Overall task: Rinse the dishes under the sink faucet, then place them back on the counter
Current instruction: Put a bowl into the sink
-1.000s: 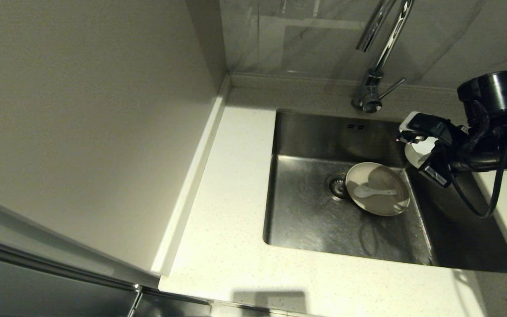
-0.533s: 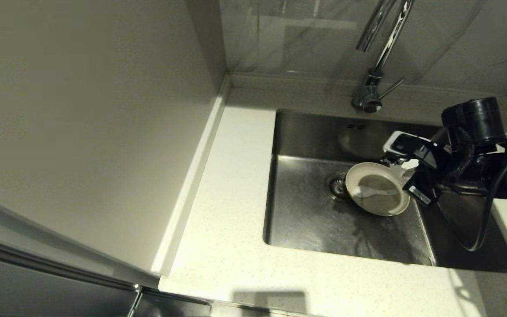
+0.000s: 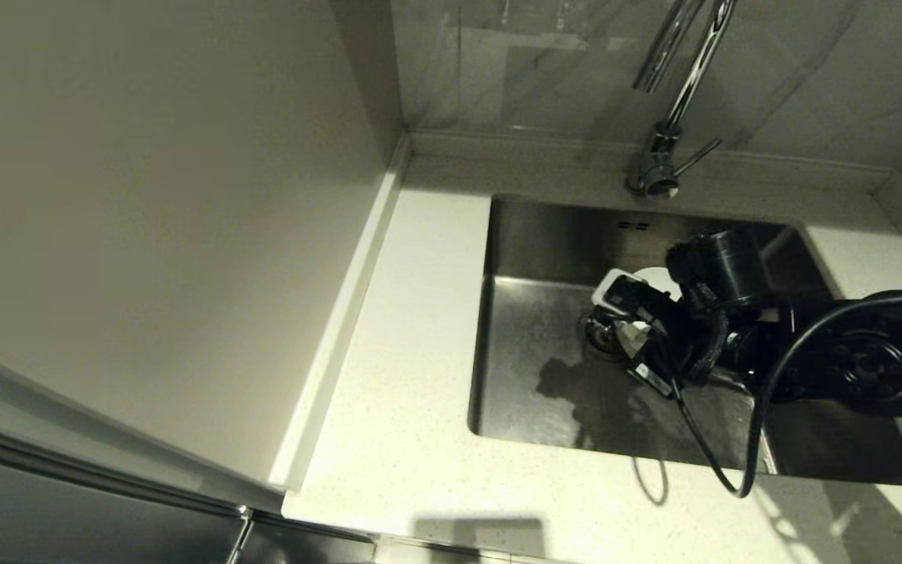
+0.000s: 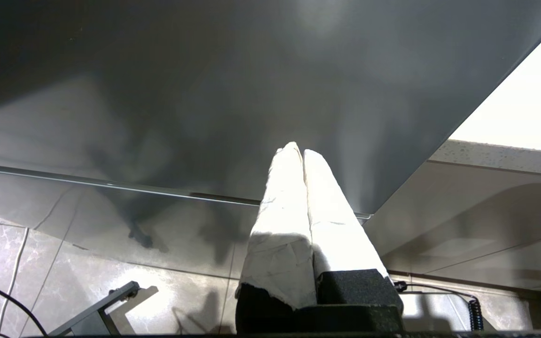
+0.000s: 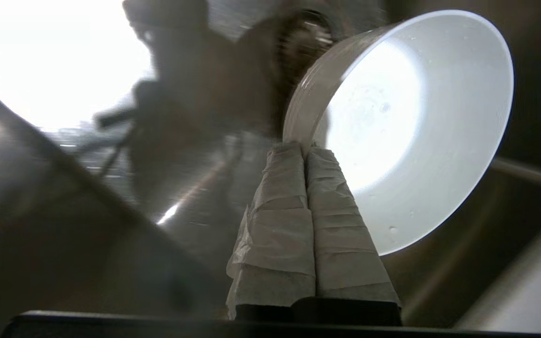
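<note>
A small white bowl [image 5: 406,126] is held by its rim between the closed, tape-wrapped fingers [image 5: 275,220] of the right gripper [image 5: 304,149] inside the stainless steel sink [image 3: 545,235], above the drain strainer [image 3: 598,333]. The chrome faucet [image 3: 666,133] is seen behind on the speckled counter [image 3: 412,329]. The left gripper [image 4: 298,152] is parked below the counter, fingers pressed together on nothing.

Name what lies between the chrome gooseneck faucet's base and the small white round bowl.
Head view: the stainless steel sink, namely its back wall with two overflow slots.
</note>
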